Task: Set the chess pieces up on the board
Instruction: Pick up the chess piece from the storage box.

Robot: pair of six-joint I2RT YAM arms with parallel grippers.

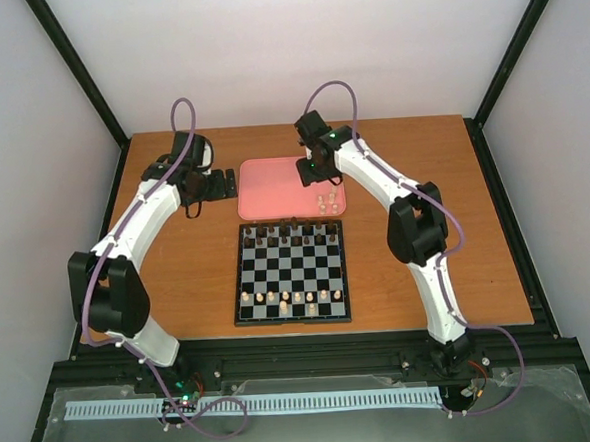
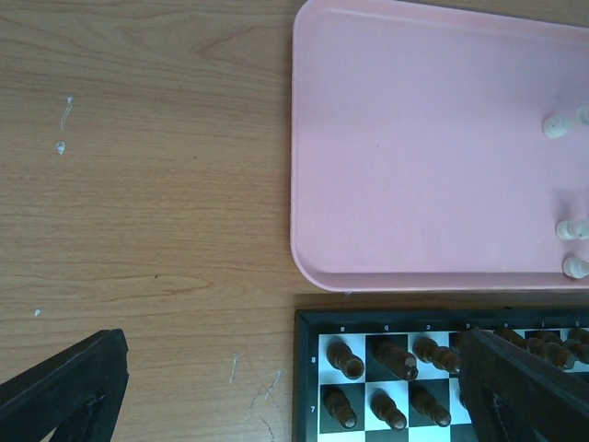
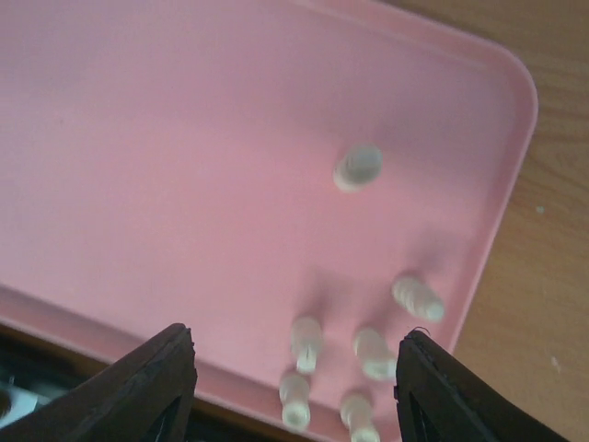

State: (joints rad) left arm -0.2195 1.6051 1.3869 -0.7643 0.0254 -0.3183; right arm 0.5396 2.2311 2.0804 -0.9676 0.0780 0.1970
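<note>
The white pieces [image 3: 306, 343] sit on the tray [image 3: 138, 110] just below the right jaws, which are wide apart and hold nothing. The left jaws, wide too, are farther off.

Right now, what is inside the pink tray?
Six cream pieces are in the tray, gathered toward one corner, one apart from the rest. The open right gripper hovers above them; its fingers cover two bits of the near rim.

A pink rounded tray [image 1: 273, 182] lies on the wooden table [image 1: 199, 287], dark brown pieces [image 2: 396, 359] ranked near it.
</note>
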